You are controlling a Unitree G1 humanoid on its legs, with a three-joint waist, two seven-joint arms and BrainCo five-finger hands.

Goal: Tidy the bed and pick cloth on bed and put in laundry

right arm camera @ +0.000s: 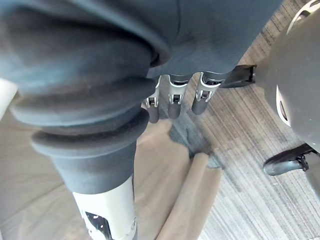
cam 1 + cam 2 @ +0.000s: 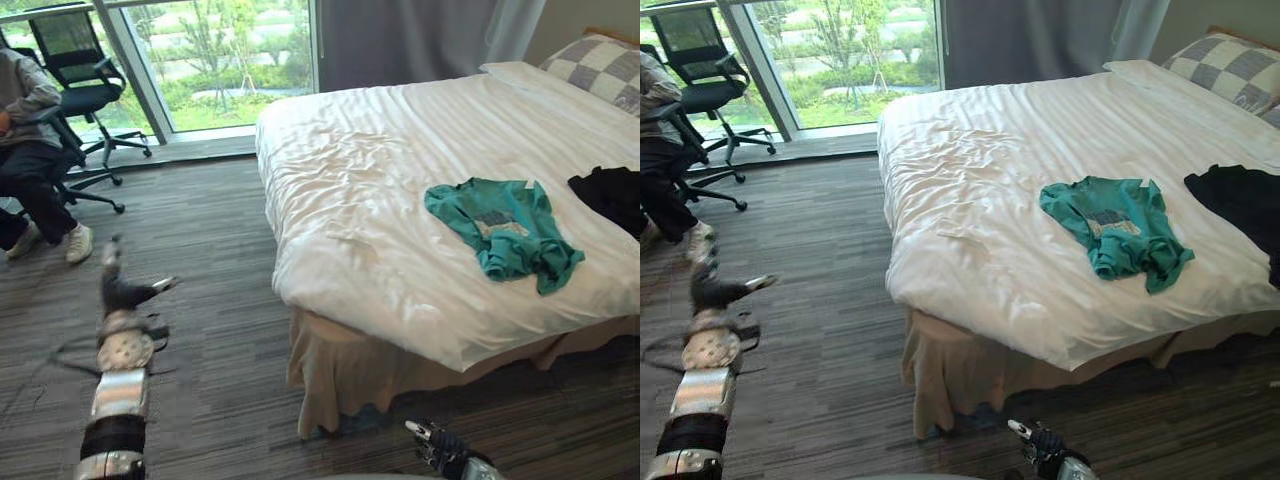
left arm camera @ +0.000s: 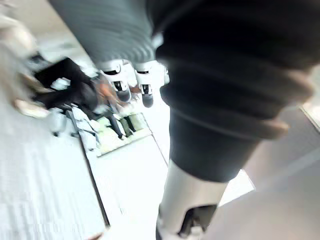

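Note:
A crumpled teal shirt [image 2: 505,235] lies on the white bed [image 2: 390,180], near its foot-side edge. A black cloth [image 2: 612,195] lies beside the shirt, at the right border of the view. My left hand [image 2: 115,285] hangs over the carpet well left of the bed, its fingers [image 3: 132,87] relaxed and holding nothing. My right hand [image 2: 445,450] is low by the bed skirt, below the bed corner. Its fingers [image 1: 175,97] are loose and empty too. Both hands are far from the clothes.
A checkered pillow [image 2: 600,70] lies at the bed's head. The sheet is wrinkled toward the near corner. A person [image 2: 30,150] sits at far left by a black office chair [image 2: 80,70] at the window. Grey striped carpet [image 2: 200,300] lies between me and the bed.

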